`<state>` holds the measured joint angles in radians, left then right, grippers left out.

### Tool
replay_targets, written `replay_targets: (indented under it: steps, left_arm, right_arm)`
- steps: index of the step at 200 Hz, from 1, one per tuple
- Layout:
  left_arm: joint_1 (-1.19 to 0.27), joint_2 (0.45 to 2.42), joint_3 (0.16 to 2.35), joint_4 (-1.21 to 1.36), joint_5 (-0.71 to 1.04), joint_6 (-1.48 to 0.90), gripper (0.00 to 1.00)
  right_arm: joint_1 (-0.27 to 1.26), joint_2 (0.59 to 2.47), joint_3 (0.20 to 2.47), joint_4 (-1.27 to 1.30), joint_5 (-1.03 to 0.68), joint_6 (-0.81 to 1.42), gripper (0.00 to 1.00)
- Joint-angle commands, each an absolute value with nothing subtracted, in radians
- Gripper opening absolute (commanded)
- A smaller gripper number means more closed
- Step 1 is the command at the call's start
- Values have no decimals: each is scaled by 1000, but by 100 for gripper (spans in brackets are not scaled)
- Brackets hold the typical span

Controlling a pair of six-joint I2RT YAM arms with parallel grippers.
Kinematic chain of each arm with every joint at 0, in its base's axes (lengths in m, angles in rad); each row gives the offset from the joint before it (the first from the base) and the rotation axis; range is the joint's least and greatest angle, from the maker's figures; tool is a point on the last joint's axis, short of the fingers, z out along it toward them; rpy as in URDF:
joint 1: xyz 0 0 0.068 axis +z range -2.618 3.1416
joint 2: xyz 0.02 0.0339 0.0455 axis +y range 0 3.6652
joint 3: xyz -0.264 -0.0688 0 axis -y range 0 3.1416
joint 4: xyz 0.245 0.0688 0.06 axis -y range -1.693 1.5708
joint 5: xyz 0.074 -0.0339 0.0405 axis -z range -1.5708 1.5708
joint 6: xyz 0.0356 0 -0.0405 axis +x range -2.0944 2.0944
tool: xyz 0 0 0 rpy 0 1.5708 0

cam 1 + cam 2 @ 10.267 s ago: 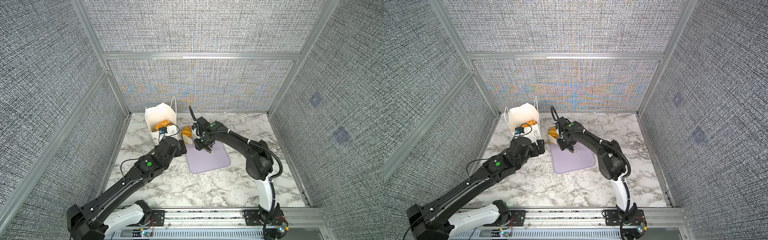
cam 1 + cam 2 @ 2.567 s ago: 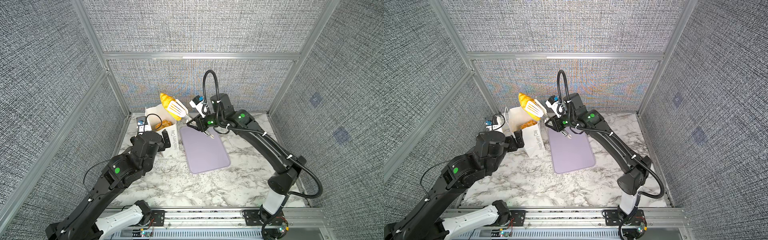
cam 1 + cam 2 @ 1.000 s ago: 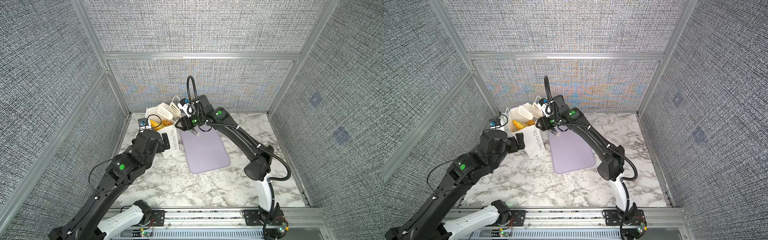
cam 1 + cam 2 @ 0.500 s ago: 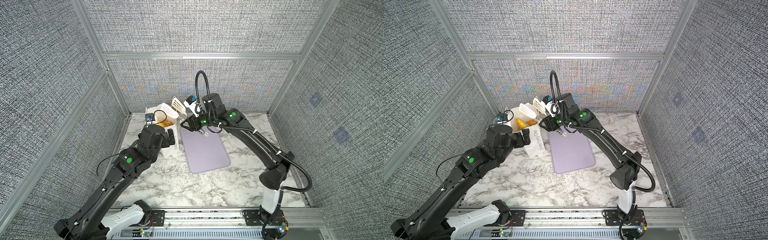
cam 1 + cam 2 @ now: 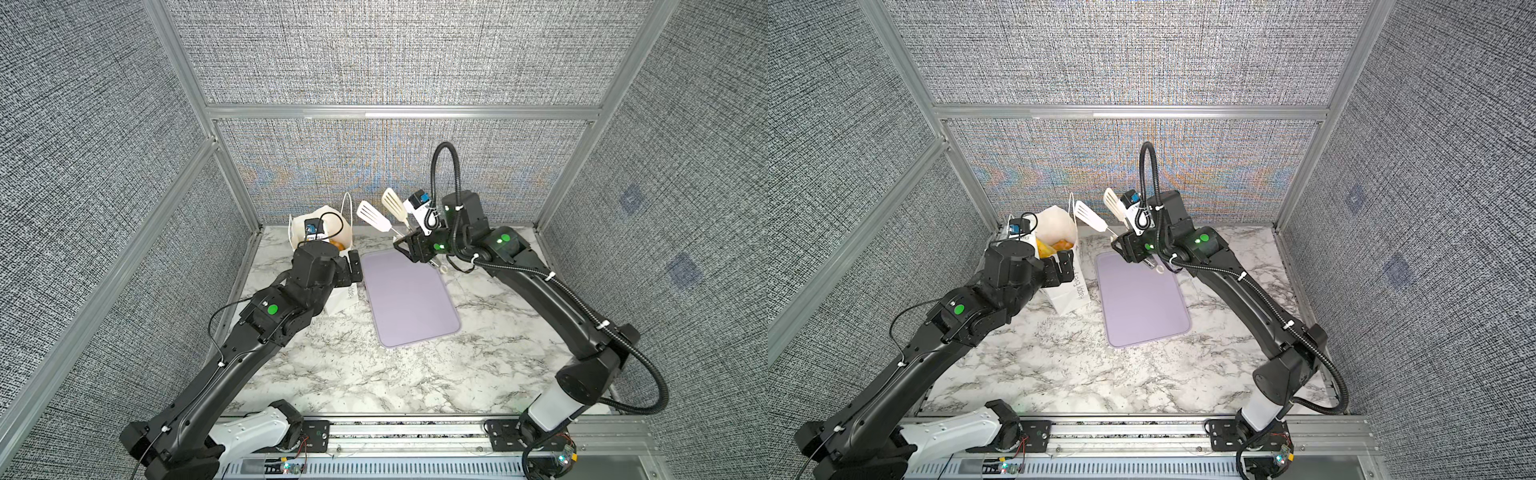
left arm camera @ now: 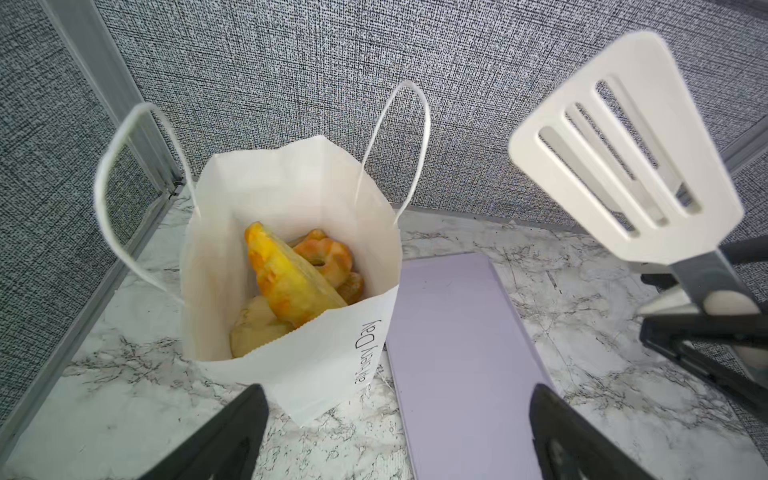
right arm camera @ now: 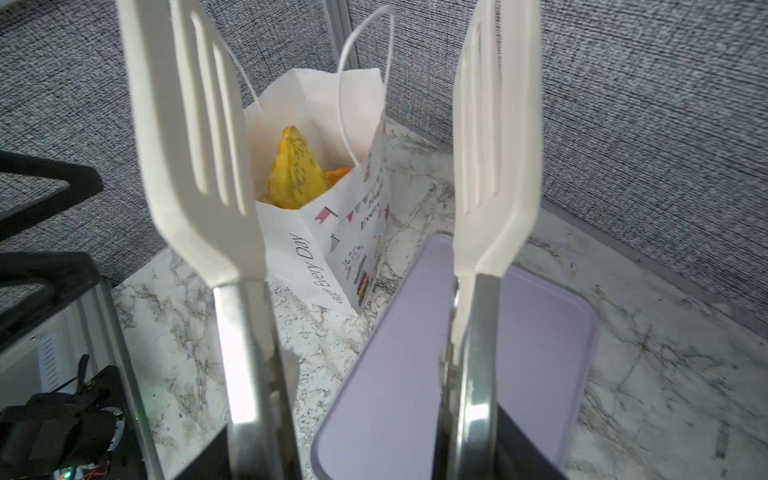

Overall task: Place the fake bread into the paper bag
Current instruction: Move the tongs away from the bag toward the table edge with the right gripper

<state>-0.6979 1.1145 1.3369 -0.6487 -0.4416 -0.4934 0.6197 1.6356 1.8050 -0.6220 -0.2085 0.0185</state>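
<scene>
Presently the right gripper (image 5: pixel 412 248) is clamped on the metal handles of the white slotted tongs (image 7: pixel 195 158). Their two blades are spread apart and empty, high above the far end of the lavender tray (image 6: pixel 453 345). The left gripper (image 6: pixel 392 436) hangs with its jaws spread wide and empty, close to the near wall of the paper bag (image 6: pixel 316 365), though I cannot tell whether it touches the paper. Inside that upright bag lies the fake bread (image 6: pixel 291 282), a yellow striped piece leaning over a ring-shaped one, and the tray sits just beside the bag on the marble table (image 5: pixel 332 374).
</scene>
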Motion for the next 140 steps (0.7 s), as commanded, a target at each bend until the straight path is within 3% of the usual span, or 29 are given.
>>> replay_targets:
  steps: [1,140]
  left_arm:
    - [-712,1138,1345,-603,-430,-488,99]
    - [-794,1296,1367,-473,-371,-491,99]
  right_arm:
    - [590,1592,1759,-571,-162,6,64]
    - [406,1432,1430,-591,-116,3,65]
